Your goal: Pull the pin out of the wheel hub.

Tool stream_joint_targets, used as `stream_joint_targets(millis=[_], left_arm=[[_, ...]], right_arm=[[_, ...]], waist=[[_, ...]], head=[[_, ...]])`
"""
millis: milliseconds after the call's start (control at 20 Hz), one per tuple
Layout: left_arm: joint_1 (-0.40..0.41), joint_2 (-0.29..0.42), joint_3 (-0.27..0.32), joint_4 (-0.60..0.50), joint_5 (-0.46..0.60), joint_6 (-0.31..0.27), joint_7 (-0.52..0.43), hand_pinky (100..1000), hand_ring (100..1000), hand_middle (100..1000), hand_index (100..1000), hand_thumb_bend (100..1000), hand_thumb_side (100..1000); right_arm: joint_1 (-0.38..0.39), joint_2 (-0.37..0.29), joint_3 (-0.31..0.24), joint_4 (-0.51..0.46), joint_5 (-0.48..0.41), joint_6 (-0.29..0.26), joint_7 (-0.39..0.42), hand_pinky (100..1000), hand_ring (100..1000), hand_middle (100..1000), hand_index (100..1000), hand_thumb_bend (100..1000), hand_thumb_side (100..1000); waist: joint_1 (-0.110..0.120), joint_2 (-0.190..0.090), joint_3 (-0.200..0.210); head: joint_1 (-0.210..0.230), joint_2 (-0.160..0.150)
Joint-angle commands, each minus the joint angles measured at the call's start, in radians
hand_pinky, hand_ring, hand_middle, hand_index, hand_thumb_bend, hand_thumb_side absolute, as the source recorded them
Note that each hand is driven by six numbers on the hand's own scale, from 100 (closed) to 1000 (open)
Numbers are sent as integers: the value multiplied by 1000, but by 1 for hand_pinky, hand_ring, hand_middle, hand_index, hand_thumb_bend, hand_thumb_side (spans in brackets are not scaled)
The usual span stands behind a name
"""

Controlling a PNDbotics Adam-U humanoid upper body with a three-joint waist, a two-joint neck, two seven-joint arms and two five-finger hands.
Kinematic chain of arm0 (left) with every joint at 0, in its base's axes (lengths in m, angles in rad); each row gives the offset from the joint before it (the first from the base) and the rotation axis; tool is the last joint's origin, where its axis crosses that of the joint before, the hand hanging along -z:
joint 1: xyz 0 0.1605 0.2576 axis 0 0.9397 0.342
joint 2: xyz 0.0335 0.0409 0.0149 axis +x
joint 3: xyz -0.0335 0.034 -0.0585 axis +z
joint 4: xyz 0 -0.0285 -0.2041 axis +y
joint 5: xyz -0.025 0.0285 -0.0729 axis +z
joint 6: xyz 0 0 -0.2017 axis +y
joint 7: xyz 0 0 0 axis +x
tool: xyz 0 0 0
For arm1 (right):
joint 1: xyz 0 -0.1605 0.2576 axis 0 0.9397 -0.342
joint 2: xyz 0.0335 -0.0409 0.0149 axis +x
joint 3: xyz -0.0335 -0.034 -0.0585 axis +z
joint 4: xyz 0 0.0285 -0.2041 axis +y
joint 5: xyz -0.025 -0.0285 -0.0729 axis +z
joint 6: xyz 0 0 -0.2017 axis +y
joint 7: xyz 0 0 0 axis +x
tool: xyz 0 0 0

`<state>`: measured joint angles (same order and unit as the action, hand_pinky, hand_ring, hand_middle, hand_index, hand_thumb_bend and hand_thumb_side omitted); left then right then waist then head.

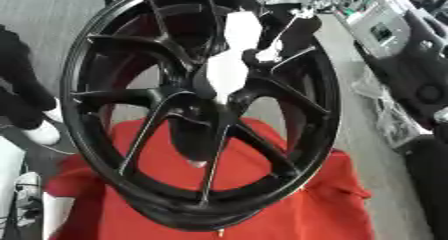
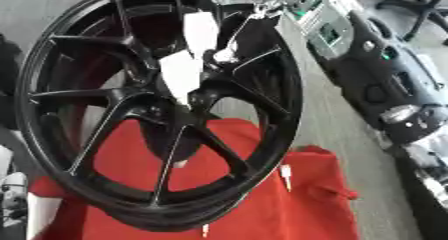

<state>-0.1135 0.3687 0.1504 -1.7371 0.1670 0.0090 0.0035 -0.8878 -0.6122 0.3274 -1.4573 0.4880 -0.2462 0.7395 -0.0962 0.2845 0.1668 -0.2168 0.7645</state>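
A black spoked wheel stands tilted on a red cloth. A white pin sticks out at the hub in the wheel's middle. My right hand comes in from the upper right, black below a silver wrist, and its fingers curl against the pin's right side. A black shape at the left edge, next to the rim, is a person's leg, with a white shoe below it.
Two small white pins lie on the red cloth by the rim. Black and grey equipment fills the right side. An office chair base shows at the top right. Grey floor lies between the wheel and the equipment.
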Motion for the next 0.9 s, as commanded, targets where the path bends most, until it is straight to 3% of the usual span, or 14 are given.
stream_joint_targets(millis=[50,900], left_arm=[[-5,13,2,-10,-7,0,-5,866,822,804,827,100,855],[-1,9,0,-5,-6,8,-15,870,824,808,829,100,856]], right_arm=[[-19,-24,-17,-5,-25,18,-14,677,598,421,586,181,346],[-32,-67,-43,-44,-92,64,-45,667,587,398,554,155,324]], waist=[[5,-16,-1],[5,-41,-8]], head=[[-3,5],[-5,5]])
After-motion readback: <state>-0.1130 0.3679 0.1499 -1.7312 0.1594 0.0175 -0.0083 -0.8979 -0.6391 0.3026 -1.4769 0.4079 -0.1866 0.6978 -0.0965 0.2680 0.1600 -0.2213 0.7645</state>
